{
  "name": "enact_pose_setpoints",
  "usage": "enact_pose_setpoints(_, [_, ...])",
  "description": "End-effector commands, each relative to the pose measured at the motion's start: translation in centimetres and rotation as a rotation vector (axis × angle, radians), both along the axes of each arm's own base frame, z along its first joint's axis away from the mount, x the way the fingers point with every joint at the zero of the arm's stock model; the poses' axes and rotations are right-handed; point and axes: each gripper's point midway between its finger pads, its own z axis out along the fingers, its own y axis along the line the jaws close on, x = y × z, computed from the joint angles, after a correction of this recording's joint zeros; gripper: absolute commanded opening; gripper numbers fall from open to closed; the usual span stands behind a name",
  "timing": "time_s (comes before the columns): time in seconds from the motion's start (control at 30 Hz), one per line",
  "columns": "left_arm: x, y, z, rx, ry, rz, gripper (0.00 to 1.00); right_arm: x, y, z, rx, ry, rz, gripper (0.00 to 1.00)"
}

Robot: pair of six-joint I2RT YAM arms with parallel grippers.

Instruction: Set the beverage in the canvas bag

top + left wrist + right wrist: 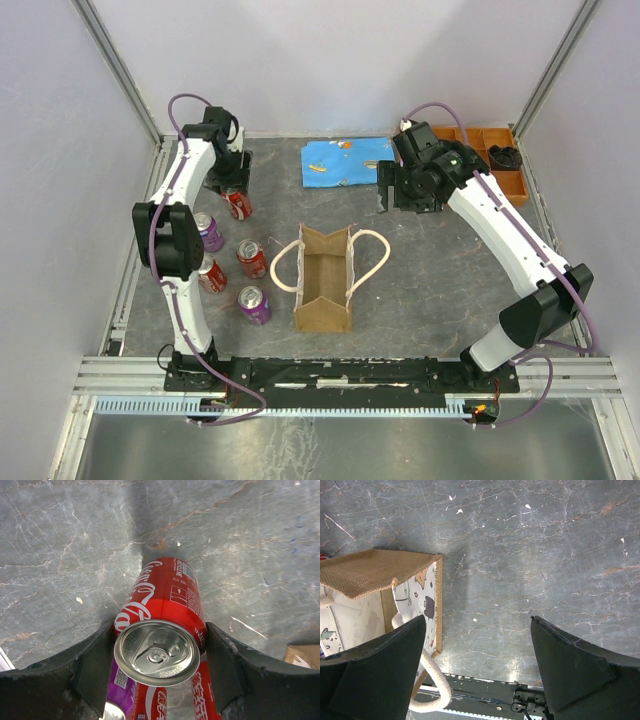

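Note:
My left gripper [230, 188] is shut on a red cola can [238, 205] at the back left of the table. In the left wrist view the can [167, 600] sits between both fingers, silver top towards the camera, my gripper [160, 629] closed round it. The tan canvas bag [323, 280] stands open mid-table with cream rope handles out to both sides. My right gripper [393, 195] is open and empty, above the table behind and right of the bag. In the right wrist view [477, 619] the bag [375, 572] lies to the left.
Several more cans stand left of the bag: purple [209, 232], red [251, 258], red [211, 275], purple [253, 305]. A blue cloth [345, 162] lies at the back. An orange compartment tray [490, 150] is at the back right.

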Motion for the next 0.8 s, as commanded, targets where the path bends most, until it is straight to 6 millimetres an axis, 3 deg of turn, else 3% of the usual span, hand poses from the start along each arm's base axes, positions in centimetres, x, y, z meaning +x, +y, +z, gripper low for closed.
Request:
enact_pose_setpoints(0.0, [2.6,-1.8,9.1,-0.059,-0.250,-0.089,0.08,0.3,0.3,1.4,0.043,-0.050,-0.011,0.93])
enact_pose_setpoints(0.13, [2.5,-3.5,11.9,-0.123,-0.312,-0.136,0.03,0.3,0.3,1.4,0.048,-0.050,-0.011,0.93])
enact_pose_setpoints(0.3, [1.1,-8.0,17.4,-0.295,-0.422,-0.273,0.03,0.1,0.1,1.3,0.048,-0.053,-0.024,0.93])
enact_pose_setpoints(0.57, [-4.6,-16.0,25.3,-0.480,-0.559,-0.583,0.03,-0.2,0.0,1.3,0.064,-0.061,-0.032,0.93])
enact_pose_setpoints(0.77, [-10.0,-21.3,27.1,-0.513,-0.579,-0.787,0.03,-0.5,-0.2,1.3,0.061,-0.063,-0.035,0.93])
